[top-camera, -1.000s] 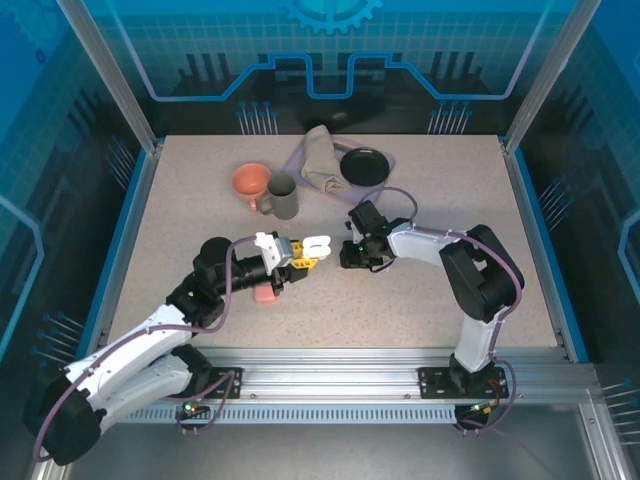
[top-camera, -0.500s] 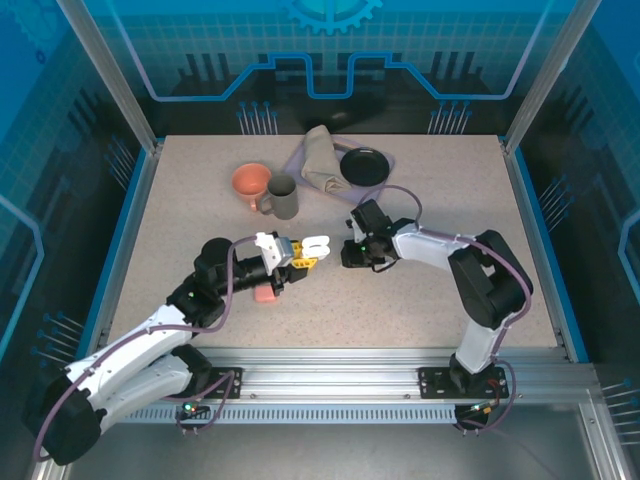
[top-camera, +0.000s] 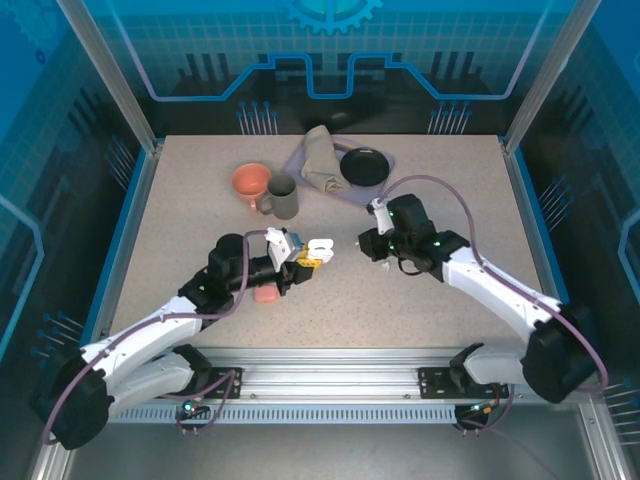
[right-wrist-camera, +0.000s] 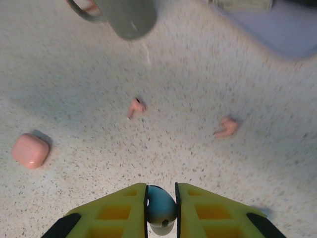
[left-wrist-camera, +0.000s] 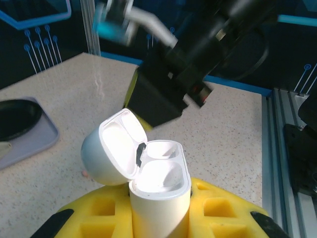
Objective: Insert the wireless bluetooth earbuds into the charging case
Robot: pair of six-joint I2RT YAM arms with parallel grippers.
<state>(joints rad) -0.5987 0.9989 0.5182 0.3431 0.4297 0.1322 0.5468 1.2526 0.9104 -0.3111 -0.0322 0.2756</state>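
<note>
**Earbud just picked up from the worktop, not yet seated**

The left gripper point(top-camera: 304, 262) has its jaws clamped on the body of the white case point(left-wrist-camera: 159, 191), holding it upright above the worktop point(top-camera: 200, 220). The lid is flipped open and both sockets look empty. The right gripper point(right-wrist-camera: 161, 194) pinches one white earbud point(right-wrist-camera: 161, 208) between its jaws.

Half a second ago the right gripper was down at the worktop, well below the white case. It has since risen, and its arm has swung its elbow out wide. The left arm has nudged the case slightly down. The insertion therefore looks still to come, and the right arm seems to be posing for its approach, perhaps from above the sockets.

Two pink earbuds point(right-wrist-camera: 135, 107) lie apart on the worktop, apparently between the white case and the grey mug point(right-wrist-camera: 131, 17). A shut pink case point(right-wrist-camera: 30, 150) rests on the worktop just to the near left of the white case. These are still to be dealt with.

No brand, label or writing can be read on either case or on the earbuds.
</note>
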